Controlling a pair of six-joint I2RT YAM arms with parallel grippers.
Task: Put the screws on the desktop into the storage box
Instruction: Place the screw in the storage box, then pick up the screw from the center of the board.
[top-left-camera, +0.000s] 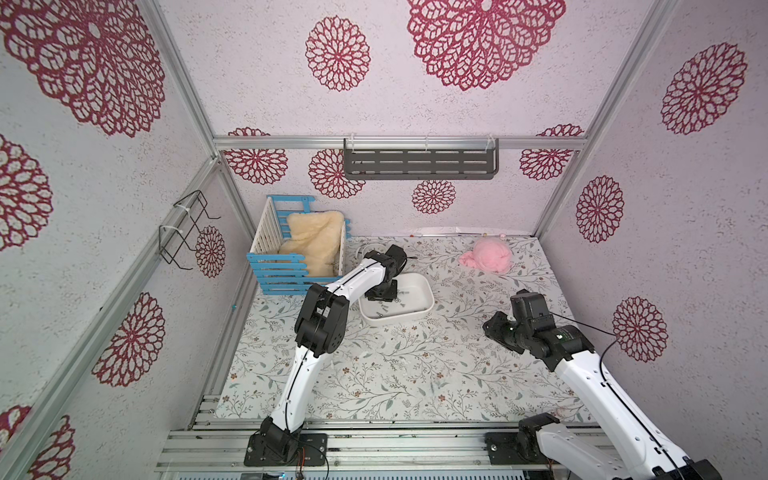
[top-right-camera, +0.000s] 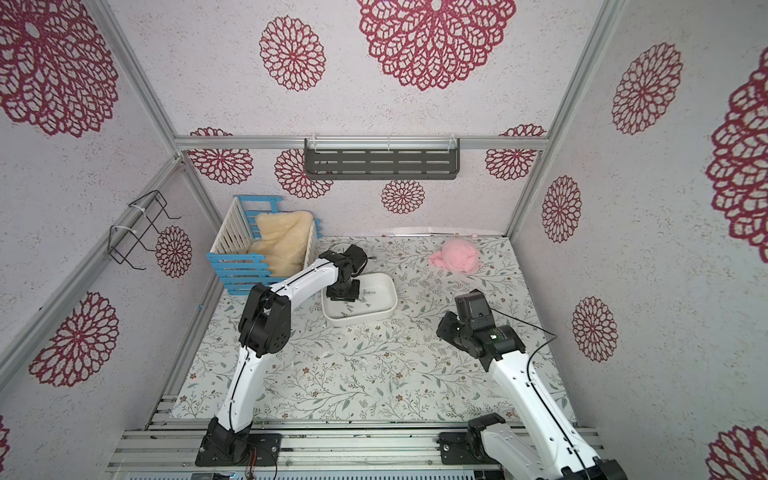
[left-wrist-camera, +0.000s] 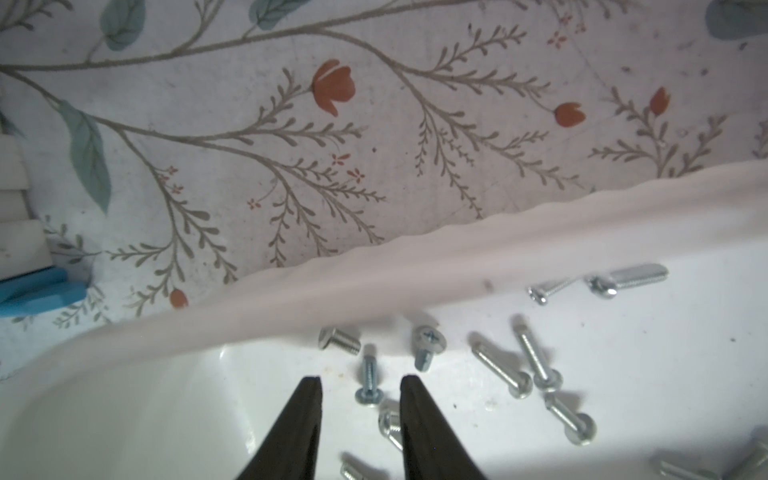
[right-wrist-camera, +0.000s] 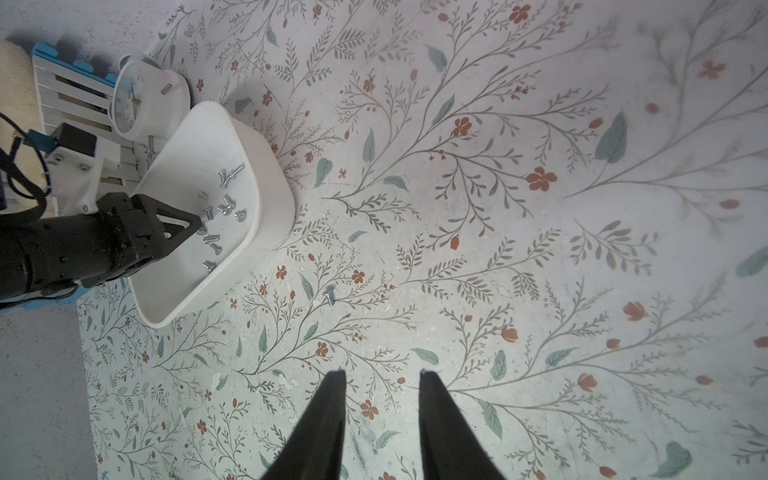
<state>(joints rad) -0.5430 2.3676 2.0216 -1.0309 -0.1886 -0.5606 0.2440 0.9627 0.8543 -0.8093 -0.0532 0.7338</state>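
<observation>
Toward 12 o'clock from the middle of the table (top-left-camera: 395, 374), in both top views, sits a shallow white box (top-left-camera: 399, 319). The left hand (left-wrist-camera: 360, 380) hangs over the box's 9 o'clock end, pointing down into it. The left wrist view shows this hand released: its two dark fingers stand apart and grasp nothing, their tips just above the box floor. About a dozen small silver screws (left-wrist-camera: 533, 355) lie scattered on that floor, one of them directly under the gap between the fingers. A lone screw (right-wrist-camera: 329, 296) lies outside on the table, near the box wall on the side facing the right hand (right-wrist-camera: 382, 374). The right hand, at about 3 o'clock on the table, is also released, with its fingers apart over bare printed surface and nothing between them. A blue-and-white slatted crate (top-left-camera: 291, 266) with a cream fleece inside stands at 10 o'clock. A round white clock (right-wrist-camera: 131, 99) lies between crate and box. A pink cloth (top-left-camera: 488, 255) lies at 1 o'clock.
</observation>
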